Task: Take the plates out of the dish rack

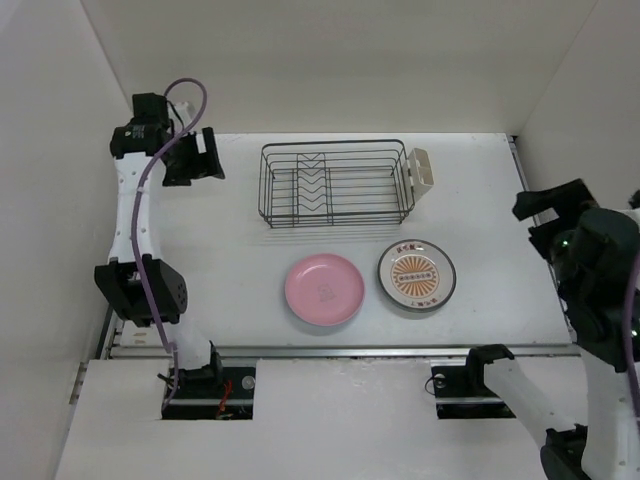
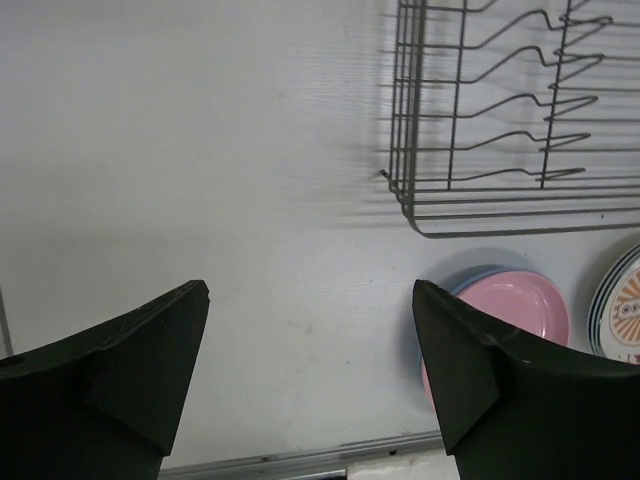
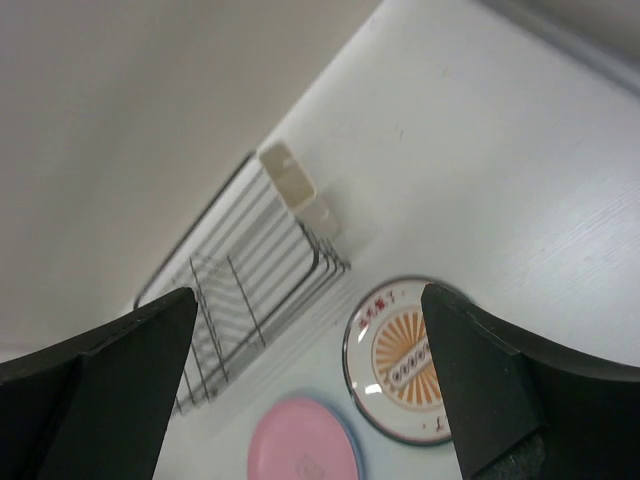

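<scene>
The dish rack (image 1: 330,145) is standing empty on the worktop (image 1: 230,260). In front of it, unloaded, the pink plate (image 1: 323,289) is resting on the blue plate (image 2: 468,282) beside the patterned plate (image 1: 416,275). The left claw (image 2: 310,290) and right claw (image 3: 310,295) are hanging wide open, gripping nothing.

Robot lab test cell, not a real kitchen: bare white table (image 1: 240,270) boxed in by plain wall panels (image 1: 350,60), left arm (image 1: 135,215) and right arm (image 1: 600,300) mounted by a metal rail (image 1: 400,352) (purple cable (image 1: 150,172) on the left one). Only kitchen props: dish rack (image 1: 335,182), pink plate (image 1: 323,289), blue plate, patterned plate (image 1: 417,275).
</scene>
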